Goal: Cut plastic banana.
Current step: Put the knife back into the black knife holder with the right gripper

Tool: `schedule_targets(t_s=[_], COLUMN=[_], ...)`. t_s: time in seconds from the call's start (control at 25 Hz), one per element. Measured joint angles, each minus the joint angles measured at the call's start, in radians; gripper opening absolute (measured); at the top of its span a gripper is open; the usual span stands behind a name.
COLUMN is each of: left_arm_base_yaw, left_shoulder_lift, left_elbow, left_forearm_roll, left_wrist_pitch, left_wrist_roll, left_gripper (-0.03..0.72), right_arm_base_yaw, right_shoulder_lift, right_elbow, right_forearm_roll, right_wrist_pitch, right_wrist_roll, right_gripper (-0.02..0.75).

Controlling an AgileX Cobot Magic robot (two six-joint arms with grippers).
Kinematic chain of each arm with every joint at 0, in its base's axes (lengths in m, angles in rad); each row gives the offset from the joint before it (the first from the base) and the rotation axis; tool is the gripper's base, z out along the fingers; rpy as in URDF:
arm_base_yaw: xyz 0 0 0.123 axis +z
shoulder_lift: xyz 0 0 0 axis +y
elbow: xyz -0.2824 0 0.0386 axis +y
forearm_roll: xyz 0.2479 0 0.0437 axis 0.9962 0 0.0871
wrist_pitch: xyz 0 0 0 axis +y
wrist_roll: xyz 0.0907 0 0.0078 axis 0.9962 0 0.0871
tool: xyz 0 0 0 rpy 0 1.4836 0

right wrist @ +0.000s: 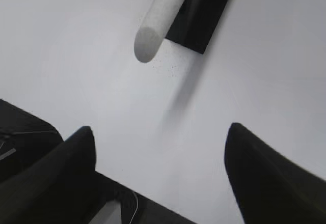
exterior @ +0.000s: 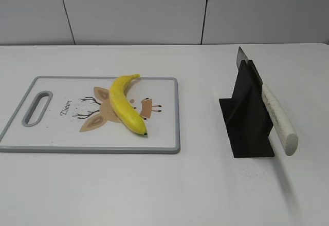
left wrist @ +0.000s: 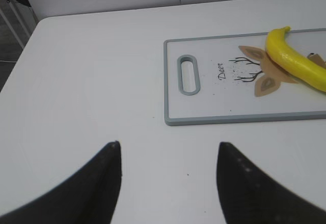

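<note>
Yellow banana [exterior: 126,104] is lying on the cutting board [exterior: 61,133], right over the little deer drawing [exterior: 95,114], stem end pointing toward the back wall and dark tip toward the camera side. It runs sort of diagonal across the middle of the board. The board sits on the left half of the white table [exterior: 154,185], with its handle slot [exterior: 37,108] at the far left end.

Over on the right, well apart from the board, there's a black stand [exterior: 245,118] with a knife [exterior: 272,110] resting in it. Blade tip pokes up at the back, and the pale handle sticks out past the stand toward the front, off the table surface.

Left claw [left wrist: 168,155] is hanging over bare table just short of the board's handle end, fingers spread wide, nothing between them. The banana shows at the top right edge of that wrist view.

Right claw [right wrist: 160,142] is also spread open and empty, over bare table near the knife's handle end [right wrist: 148,43], not touching it. Neither arm shows up in the exterior view.
</note>
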Motion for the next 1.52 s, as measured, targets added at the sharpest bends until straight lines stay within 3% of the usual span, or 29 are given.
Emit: schedule_targets(t_s=[0.24, 0.76, 1.32, 1.52], left_arm_base_yaw=[0.000, 0.000, 0.002, 0.002], left_shoulder_lift=[0.000, 0.000, 0.000, 0.000], left_elbow=[0.000, 0.000, 0.000, 0.000], left_forearm_roll=[0.000, 0.000, -0.002, -0.001], left_wrist_pitch=[0.000, 0.000, -0.001, -0.001], left_wrist_roll=[0.000, 0.000, 0.000, -0.001], left_gripper=[0.564, 0.564, 0.558, 0.532], right_arm_base_yaw=[0.000, 0.000, -0.003, -0.111], right_shoulder_lift=[-0.272, -0.622, -0.650, -0.650], right_elbow=[0.109, 0.130, 0.131, 0.131], right_forearm_roll=[-0.001, -0.001, -0.019, -0.017], right_wrist_pitch=[0.013, 0.039, 0.045, 0.045], right_wrist_roll=[-0.020, -0.027, -0.027, -0.027], right_gripper=[0.587, 0.583, 0.575, 0.573])
